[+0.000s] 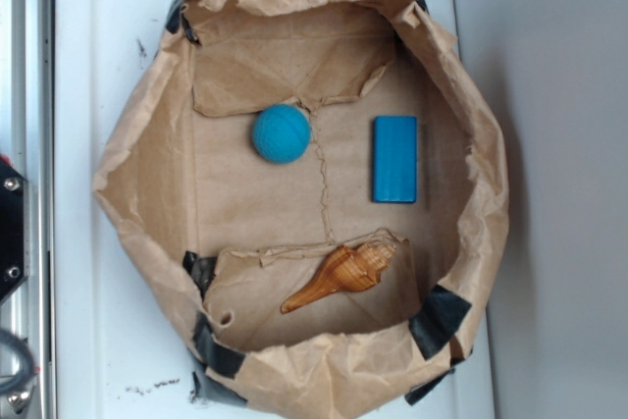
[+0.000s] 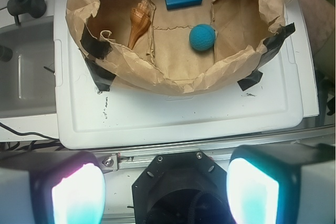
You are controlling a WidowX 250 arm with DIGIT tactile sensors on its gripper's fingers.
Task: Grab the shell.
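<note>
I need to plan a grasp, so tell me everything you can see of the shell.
The shell is a glossy orange-brown spiral conch, hard-looking, with a ribbed wide end tapering to a long pointed tip. It looks whole and lies on its side on the floor of the brown paper bag, near a wall, on a folded flap. In the exterior view the tip points lower left. It touches only paper, clear of ball, block and gripper.

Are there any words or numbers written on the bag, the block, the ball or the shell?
None: no words, numbers or labels show in either view.
The crumpled brown paper bag, blue rectangular block, teal rubber ball and glossy orange-brown spiral shell are all plain.
The open gripper bears no writing either.
</note>
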